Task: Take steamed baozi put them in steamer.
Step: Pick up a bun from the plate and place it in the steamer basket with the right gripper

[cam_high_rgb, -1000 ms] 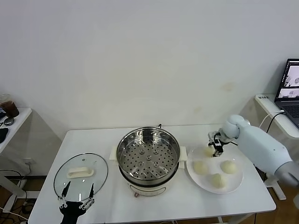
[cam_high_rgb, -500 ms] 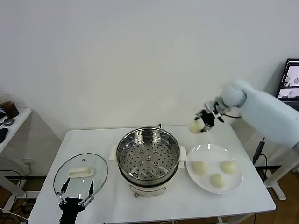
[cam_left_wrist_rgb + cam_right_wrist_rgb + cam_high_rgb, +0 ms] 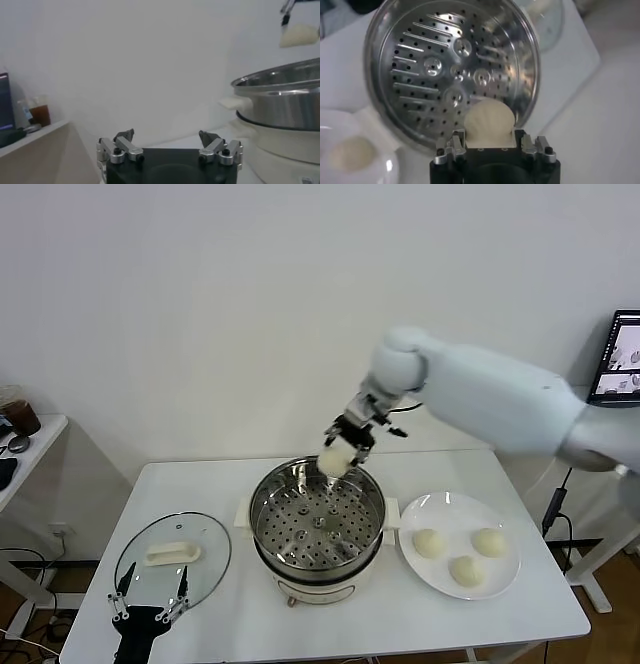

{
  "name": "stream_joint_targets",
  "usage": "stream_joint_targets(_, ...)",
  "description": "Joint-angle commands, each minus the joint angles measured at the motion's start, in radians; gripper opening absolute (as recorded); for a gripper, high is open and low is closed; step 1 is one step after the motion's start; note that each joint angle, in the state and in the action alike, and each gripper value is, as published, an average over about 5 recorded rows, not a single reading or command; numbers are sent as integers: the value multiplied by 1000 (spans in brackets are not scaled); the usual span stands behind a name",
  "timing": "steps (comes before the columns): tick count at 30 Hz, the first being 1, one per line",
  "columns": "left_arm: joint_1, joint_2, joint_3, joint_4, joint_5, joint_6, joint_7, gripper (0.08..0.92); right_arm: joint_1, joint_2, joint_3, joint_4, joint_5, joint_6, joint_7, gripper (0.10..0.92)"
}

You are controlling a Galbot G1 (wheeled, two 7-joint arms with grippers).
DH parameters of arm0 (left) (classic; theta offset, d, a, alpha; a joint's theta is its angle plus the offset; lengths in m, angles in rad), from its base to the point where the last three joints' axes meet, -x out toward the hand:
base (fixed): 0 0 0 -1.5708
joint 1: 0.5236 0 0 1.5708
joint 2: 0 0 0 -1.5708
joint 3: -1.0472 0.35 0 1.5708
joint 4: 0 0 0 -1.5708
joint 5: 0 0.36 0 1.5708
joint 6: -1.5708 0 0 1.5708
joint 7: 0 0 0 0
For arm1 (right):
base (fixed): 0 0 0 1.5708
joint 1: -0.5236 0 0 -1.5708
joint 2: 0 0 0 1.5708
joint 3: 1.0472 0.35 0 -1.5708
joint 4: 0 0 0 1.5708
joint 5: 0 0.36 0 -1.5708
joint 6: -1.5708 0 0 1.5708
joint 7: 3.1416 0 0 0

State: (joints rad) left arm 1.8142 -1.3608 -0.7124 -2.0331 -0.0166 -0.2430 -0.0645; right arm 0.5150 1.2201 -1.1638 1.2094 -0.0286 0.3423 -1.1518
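Observation:
My right gripper (image 3: 340, 452) is shut on a pale cream baozi (image 3: 333, 460) and holds it above the far rim of the shiny steel steamer (image 3: 262, 524). In the right wrist view the baozi (image 3: 489, 122) sits between the jaws over the edge of the perforated tray (image 3: 445, 70), which holds no buns. Three more baozi (image 3: 463, 569) lie on the white plate (image 3: 505, 584) to the right of the steamer. My left gripper (image 3: 148, 599) is open and empty, low at the table's front left by the lid; in its wrist view (image 3: 167, 145) nothing lies between the jaws.
A round glass lid with a white handle (image 3: 172, 554) lies flat left of the steamer. A laptop (image 3: 618, 374) stands on a side table at the far right. A cup with a dark drink (image 3: 18, 412) stands on a side table at the far left.
My right gripper lifted one baozi off the plate and carried it left and up, from above the plate to above the steamer's far rim. The left gripper shifted slightly higher and left.

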Motion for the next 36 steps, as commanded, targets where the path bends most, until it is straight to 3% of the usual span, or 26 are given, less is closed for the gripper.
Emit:
stream_joint_targets(1, 4, -2, -14, 1, -2, -1, -1, 823, -17, 127, -72, -36, -132, 155, 19, 577)
stream_joint_targets(13, 0, -8, -22, 6, -2, -6, -3, 823, -131, 143, 3, -134, -349, 260, 99, 577)
stream_joint_targets(22, 2, -8, -24, 10, -1, -12, -3, 823, -167, 149, 50, -192, -396, 281, 120, 600)
stream_joint_targets(30, -1, -6, -24, 10, -2, -10, -4, 823, -121, 98, 40, -98, -224, 229, 94, 791)
stream_joint_targets(36, 5, -2, -29, -6, -2, -3, -5, 823, 21, -55, 38, 70, -51, -12, 26, 822)
